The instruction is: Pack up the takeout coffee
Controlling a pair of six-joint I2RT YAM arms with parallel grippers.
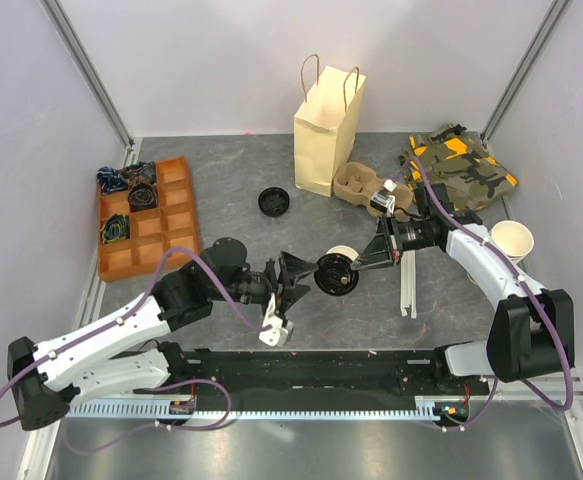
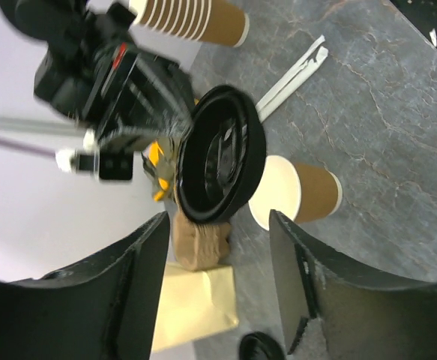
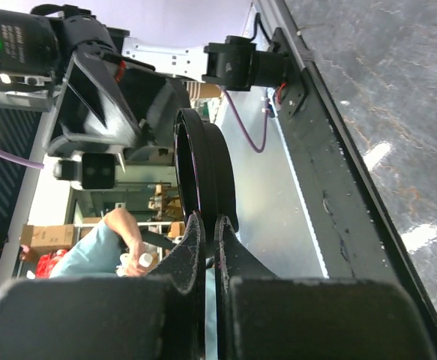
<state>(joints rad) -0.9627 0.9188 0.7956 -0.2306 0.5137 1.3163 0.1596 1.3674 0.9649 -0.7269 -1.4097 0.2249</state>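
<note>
A brown paper cup stands upright on the table with no lid on it, its white inside facing the left wrist camera; it also shows in the top view. My right gripper is shut on the rim of a round black lid and holds it roughly flat above the table. The lid also shows in the left wrist view. My left gripper is open and empty, facing the lid from the left, a short way off. The tan paper bag stands upright at the back.
A second loose black lid lies left of the bag. A cardboard cup carrier sits beside the bag. A stack of paper cups, a camouflage cloth, an orange compartment tray and white strips are also on the table.
</note>
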